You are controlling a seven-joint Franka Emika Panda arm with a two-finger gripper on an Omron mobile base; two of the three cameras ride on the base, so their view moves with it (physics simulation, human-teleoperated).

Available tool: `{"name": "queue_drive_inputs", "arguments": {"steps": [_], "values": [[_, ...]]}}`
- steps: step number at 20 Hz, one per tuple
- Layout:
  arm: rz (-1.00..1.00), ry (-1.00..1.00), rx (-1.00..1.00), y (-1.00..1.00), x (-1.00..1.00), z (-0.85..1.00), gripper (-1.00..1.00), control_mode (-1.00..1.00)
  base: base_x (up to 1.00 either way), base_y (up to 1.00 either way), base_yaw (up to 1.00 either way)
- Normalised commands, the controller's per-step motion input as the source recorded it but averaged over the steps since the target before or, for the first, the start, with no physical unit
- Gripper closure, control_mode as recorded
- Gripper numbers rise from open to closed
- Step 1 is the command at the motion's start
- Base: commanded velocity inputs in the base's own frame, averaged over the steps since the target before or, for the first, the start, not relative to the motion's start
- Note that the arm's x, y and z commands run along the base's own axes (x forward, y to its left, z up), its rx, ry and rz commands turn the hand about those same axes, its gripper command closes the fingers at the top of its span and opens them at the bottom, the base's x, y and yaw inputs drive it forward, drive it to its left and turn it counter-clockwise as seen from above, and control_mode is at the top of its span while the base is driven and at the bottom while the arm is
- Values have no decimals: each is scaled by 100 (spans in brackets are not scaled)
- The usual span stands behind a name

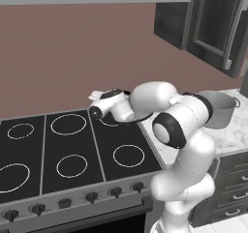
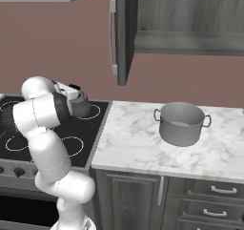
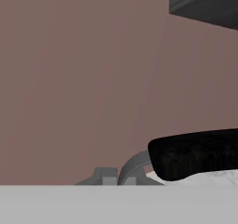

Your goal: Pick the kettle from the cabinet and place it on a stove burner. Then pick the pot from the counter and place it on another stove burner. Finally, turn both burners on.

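The kettle (image 2: 82, 108) shows as a dark grey rounded body in the air by the back right burner (image 2: 94, 111), just under my hand. My gripper (image 1: 95, 96) holds it and points at the wall; its fingers are closed on the handle's metal bracket. In the hand view a thick black arched handle (image 3: 195, 153) lies low on the right. The pot (image 2: 182, 124) (image 1: 218, 109) stands upright on the marble counter (image 2: 133, 138), well right of the cooktop. The cabinet (image 2: 190, 14) hangs open above the counter.
The cabinet door (image 2: 125, 33) with its silver bar handle (image 2: 113, 38) juts out above the counter's left end. The burners (image 1: 129, 155) (image 1: 68, 124) carry nothing. Dark knobs (image 1: 115, 192) line the stove front. My elbow (image 1: 169, 128) hangs over the cooktop's right edge.
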Motion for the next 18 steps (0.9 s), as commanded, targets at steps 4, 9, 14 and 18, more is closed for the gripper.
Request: {"name": "queue_drive_inputs", "arguments": {"steps": [4, 9, 14, 18], "values": [[0, 0, 0, -4, 18, -19, 100, -100, 0, 0, 0], [0, 0, 1, 0, 31, -27, 100, -100, 0, 0, 0], [0, 0, 1, 0, 32, -33, 100, -100, 0, 0, 0], [0, 0, 2, 0, 32, -30, 100, -100, 0, 0, 0]]}}
